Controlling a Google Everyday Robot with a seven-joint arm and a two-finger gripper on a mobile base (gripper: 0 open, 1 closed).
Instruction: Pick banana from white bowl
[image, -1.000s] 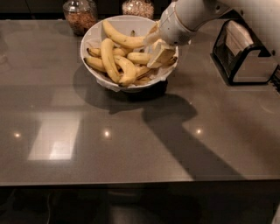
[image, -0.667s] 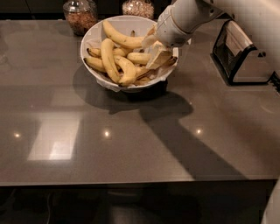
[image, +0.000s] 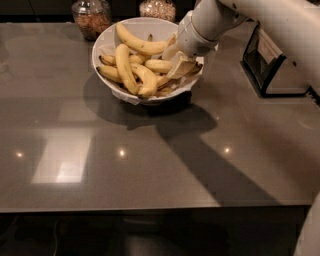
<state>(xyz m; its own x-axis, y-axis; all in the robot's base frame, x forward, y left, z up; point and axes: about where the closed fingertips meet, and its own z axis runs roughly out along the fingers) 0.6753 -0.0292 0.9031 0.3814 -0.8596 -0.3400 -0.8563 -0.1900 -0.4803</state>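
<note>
Dark grey, glossy countertop (image: 150, 170), mirroring a few small points of light and one pale rectangle at the left front. Dim room, the back edge almost lost in darkness.

Toward the back, a white bowl (image: 106, 45) with a pale lining at its rim, heaped with yellow bananas (image: 131, 70), one long banana lying across the far side of the pile. Just behind the bowl, two glass jars: a left jar (image: 91, 17) with brownish filling and a right jar (image: 157, 9) cut off by the top edge. Off to the right, a black and silver appliance (image: 272, 70).

White arm (image: 220, 17) reaching in from the upper right, throwing a broad shadow across the counter. Gripper (image: 181, 64) down inside the bowl's right side, against the bananas. Open or closed: partly open.
</note>
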